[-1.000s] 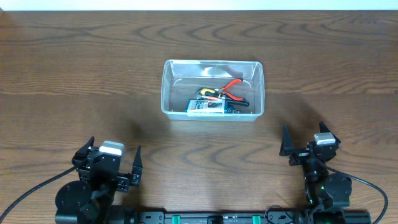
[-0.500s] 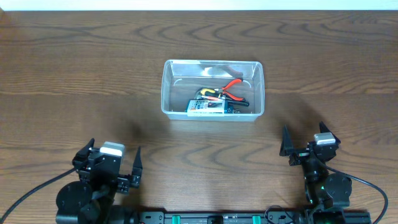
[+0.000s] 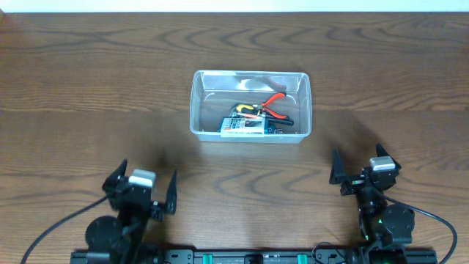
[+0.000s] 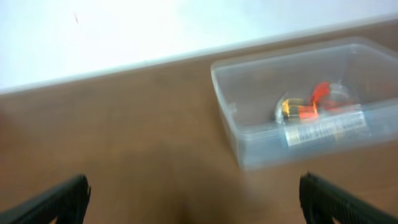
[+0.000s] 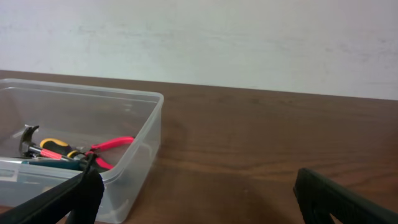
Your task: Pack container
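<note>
The clear plastic container (image 3: 207, 82) sits on the wood table at centre. Inside lie red-handled pliers (image 3: 275, 102), a yellow-and-black tool (image 3: 245, 110) and a small blue-and-white box (image 3: 244, 127). It also shows in the left wrist view (image 4: 231, 118), blurred, and in the right wrist view (image 5: 146, 134). My left gripper (image 3: 144, 192) is open and empty at the near left, well short of the container. My right gripper (image 3: 359, 167) is open and empty at the near right, also apart from it.
The brown wood table (image 3: 88, 88) runs out on all sides of the container. A white wall (image 5: 249, 37) stands behind the table's far edge. Cables trail from both arm bases at the near edge.
My left arm has shifted to the right; its wrist view is motion-blurred. The right arm and the container have not moved.
</note>
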